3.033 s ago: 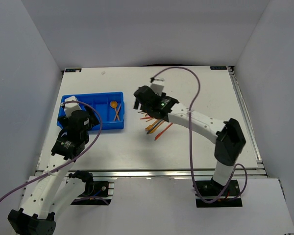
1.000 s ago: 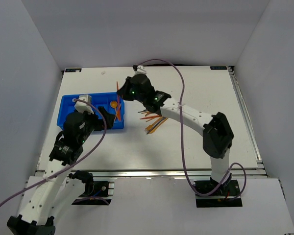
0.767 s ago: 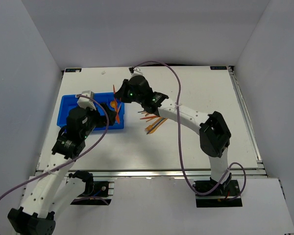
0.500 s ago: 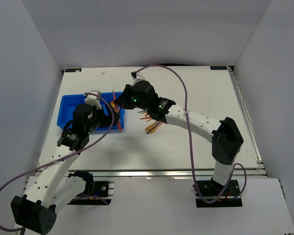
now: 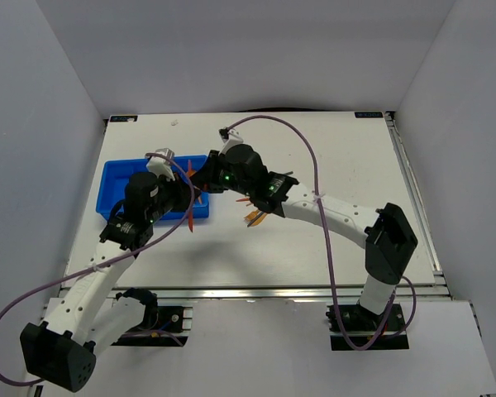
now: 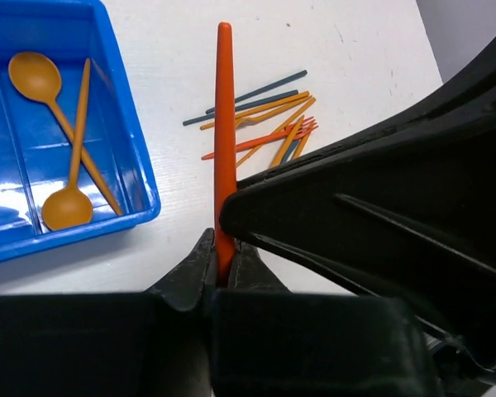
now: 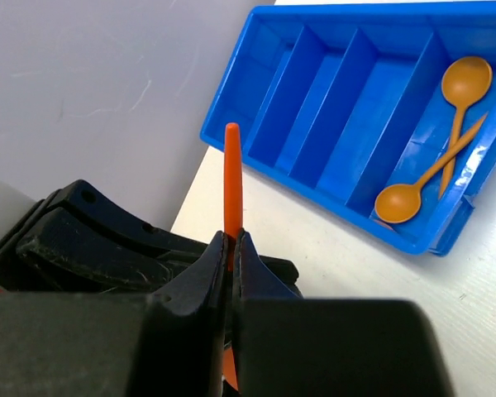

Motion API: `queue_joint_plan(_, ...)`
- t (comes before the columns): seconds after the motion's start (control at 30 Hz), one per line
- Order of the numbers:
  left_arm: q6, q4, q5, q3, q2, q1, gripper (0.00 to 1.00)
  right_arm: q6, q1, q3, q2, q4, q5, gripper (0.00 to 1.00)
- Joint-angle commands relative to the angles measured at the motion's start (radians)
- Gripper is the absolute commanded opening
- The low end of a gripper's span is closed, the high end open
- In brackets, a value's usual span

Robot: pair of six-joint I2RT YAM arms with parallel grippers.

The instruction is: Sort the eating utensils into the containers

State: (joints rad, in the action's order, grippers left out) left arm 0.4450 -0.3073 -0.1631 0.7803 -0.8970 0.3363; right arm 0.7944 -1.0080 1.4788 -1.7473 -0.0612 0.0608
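Left wrist: left end effector (image 6: pixel 224 258) and right end effector (image 7: pixel 231 240) clamp one red stick (image 6: pixel 224 124); two orange spoons (image 6: pixel 35 74) in tray (image 6: pixel 140 153).

Bright blue on the tray (image 7: pixel 339 99); plain orange on the two spoons (image 6: pixel 35 74) inside. Vivid colour on the orange-red stick (image 6: pixel 224 124). Orange, red and dark grey-blue in the loose pile (image 6: pixel 273 136), over a white table (image 5: pixel 314 248). Purple on the cables (image 5: pixel 269 118).

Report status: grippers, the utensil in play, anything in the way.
Left gripper and right gripper both shut on one orange stick, by the blue tray. Two orange spoons in its end compartment. Utensil pile apart; nothing blocking.
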Motion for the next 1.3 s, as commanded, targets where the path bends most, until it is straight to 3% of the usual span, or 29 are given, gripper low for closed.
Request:
queue_joint_plan(0.0,0.004,-0.024,0.072,0.051,-0.008,0.003,0.0,0.011,0.023,-0.005,0.051,-0.005,0.014,0.07)
queue_joint_plan(0.03,0.001,-0.035,0.098,0.056,-0.013,0.003,0.0,0.011,0.023,-0.012,0.058,-0.005,0.01,0.17)
queue_joint_plan(0.07,-0.002,-0.056,0.149,0.062,-0.017,0.003,0.0,0.023,0.049,-0.035,0.068,0.004,0.01,0.56)
queue_joint_plan(0.1,-0.008,-0.065,0.195,0.074,-0.023,0.001,0.0,0.032,0.064,-0.05,0.08,0.012,0.008,0.68)
queue_joint_plan(0.17,-0.037,-0.09,0.24,0.094,-0.061,0.003,0.0,0.048,0.124,-0.086,0.121,0.033,0.014,0.79)
queue_joint_plan(0.4,-0.224,-0.13,0.588,0.25,-0.319,-0.019,0.0,0.017,0.31,-0.313,0.322,0.104,0.022,0.85)
queue_joint_plan(0.57,-0.252,0.036,0.553,0.319,-0.485,-0.124,0.0,-0.087,0.336,-0.437,0.498,0.156,0.054,0.87)
queue_joint_plan(0.67,-0.235,0.115,0.452,0.342,-0.545,-0.189,0.0,-0.122,0.341,-0.488,0.555,0.181,0.073,0.88)
queue_joint_plan(0.9,-0.174,0.243,0.427,0.321,-0.655,-0.2,0.0,-0.158,0.345,-0.595,0.713,0.195,0.085,0.89)
queue_joint_plan(1.27,-0.075,0.373,0.481,0.214,-0.688,-0.2,0.02,-0.156,0.345,-0.637,0.738,0.208,0.077,0.89)
